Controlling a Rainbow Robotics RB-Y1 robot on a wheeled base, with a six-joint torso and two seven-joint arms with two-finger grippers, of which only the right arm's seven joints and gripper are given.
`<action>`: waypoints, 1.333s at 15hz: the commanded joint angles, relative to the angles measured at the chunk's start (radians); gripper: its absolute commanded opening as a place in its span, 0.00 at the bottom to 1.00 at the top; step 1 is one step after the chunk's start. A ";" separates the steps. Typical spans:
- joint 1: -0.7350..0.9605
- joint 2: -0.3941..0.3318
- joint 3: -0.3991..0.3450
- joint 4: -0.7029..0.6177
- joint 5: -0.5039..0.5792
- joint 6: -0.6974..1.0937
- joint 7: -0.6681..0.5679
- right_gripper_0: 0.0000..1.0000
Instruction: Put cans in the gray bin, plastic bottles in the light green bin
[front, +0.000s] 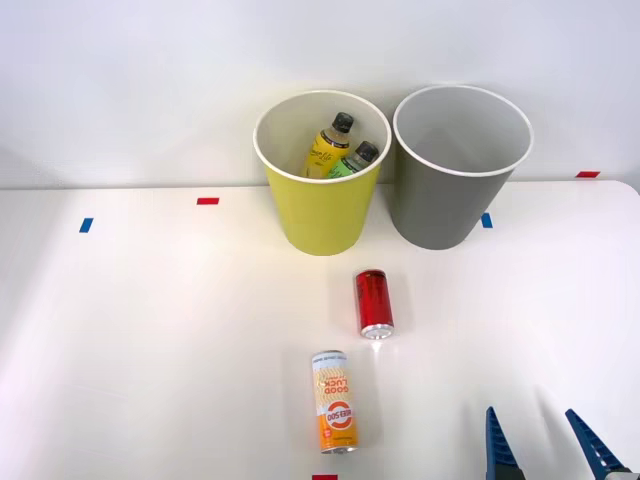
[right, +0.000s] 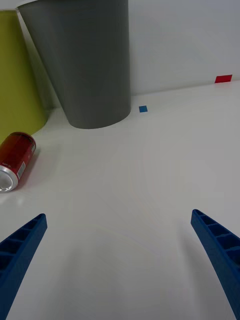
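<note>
White tabletop runs back to a plain pale wall, marked only by small squares of red tape and blue tape along its far side and a red one at its near edge. Against that wall stand two bins side by side, almost touching: the green bin on the left, the gray bin on the right. Both bottles already lie inside the green bin, the yellow bottle leaning beside the green-label bottle.

Two cans lie on their sides in the open, nearer the robot. The red can rests just in front of the gap between the bins; the orange can lies nearer still and slightly left. The gray bin looks empty from here.

At the near right edge the right tool hangs over bare tabletop, its blue ribbed fingers spread wide and holding nothing, well to the right of both cans.

The risks ahead look plain. A can on its side may roll if one finger touches it before the other, and the smooth top offers little to stop it. A grip near a silver end could let the glossy can slip or tilt during the lift. With the rims so close together, a release too far left could drop a can among the bottles, or clip the gray bin and tip it.
</note>
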 joint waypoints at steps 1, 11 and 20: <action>0.000 0.000 0.000 0.000 0.000 0.000 0.000 1.00; 0.000 0.000 0.000 0.000 0.000 0.000 0.000 1.00; 0.000 0.000 0.000 0.000 0.000 0.000 0.000 1.00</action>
